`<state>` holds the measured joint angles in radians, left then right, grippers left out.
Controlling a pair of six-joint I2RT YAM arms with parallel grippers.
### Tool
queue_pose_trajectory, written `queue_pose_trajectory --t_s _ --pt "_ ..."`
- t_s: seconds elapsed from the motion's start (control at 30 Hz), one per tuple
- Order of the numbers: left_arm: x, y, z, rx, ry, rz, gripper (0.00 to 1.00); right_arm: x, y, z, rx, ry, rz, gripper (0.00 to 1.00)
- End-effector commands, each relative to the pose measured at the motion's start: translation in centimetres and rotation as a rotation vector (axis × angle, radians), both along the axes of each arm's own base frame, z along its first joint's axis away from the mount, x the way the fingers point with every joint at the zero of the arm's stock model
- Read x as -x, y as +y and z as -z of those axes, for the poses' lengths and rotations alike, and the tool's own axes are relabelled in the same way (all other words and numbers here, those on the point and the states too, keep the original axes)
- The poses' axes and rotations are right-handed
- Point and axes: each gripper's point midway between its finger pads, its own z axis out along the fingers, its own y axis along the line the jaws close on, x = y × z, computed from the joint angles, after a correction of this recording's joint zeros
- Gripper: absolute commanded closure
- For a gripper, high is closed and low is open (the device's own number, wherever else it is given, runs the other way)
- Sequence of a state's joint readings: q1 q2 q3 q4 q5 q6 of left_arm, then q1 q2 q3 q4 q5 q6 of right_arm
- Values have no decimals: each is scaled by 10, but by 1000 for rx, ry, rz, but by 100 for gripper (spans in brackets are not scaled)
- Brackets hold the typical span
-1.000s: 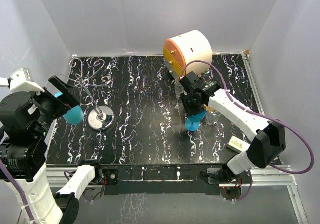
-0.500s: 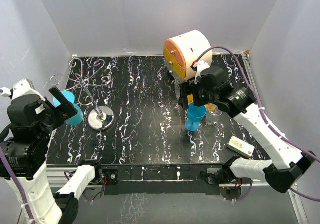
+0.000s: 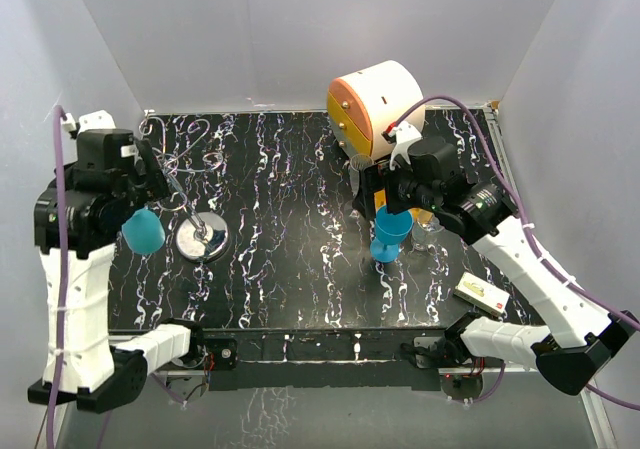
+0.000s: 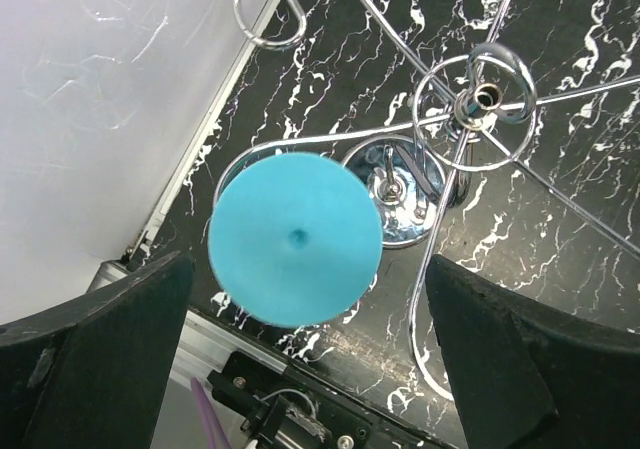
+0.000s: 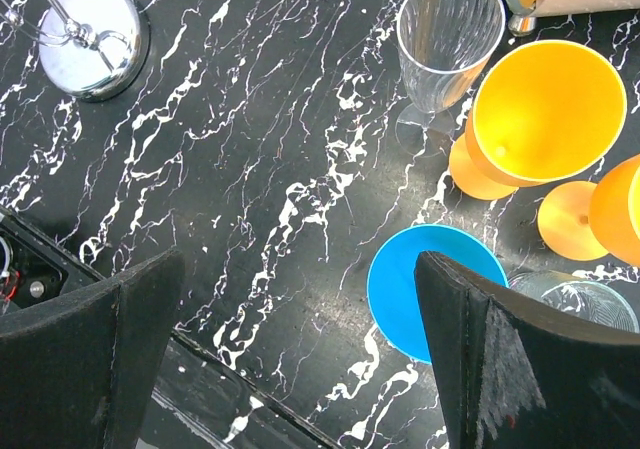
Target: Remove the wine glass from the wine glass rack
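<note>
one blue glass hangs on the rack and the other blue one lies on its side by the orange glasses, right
Not on its side: the other blue glass stands upright by the orange glasses, mouth up, in the right wrist view.

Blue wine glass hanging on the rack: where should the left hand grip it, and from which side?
Probably the bowl, below the foot of the blue wine glass, coming from the outer side of the rack, away from its post. It hangs upside down, foot up in a wire arm, so wires crowd the top.
</note>
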<state>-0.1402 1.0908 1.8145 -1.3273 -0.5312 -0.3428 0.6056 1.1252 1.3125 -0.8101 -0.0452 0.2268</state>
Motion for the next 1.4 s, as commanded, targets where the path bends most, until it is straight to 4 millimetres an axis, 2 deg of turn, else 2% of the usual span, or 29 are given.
queue_pose_trajectory --t_s 0.0,0.13,0.3,0.6,1.37 --pt "-3 9 -6 -64 7 -37 1 -5 2 -22 -49 -90 -9 2" --pt "-5 13 -4 -77 26 -70 1 -5 2 -23 -58 -99 -10 2" --pt "1 24 -3 -113 41 -140 1 -4 2 -25 -63 -106 -10 2" --pt "-9 11 13 -63 81 -89 1 -4 2 -22 -67 -109 -9 2" --pt "-7 15 31 -84 140 -132 1 -3 0 -20 -67 -113 -8 2"
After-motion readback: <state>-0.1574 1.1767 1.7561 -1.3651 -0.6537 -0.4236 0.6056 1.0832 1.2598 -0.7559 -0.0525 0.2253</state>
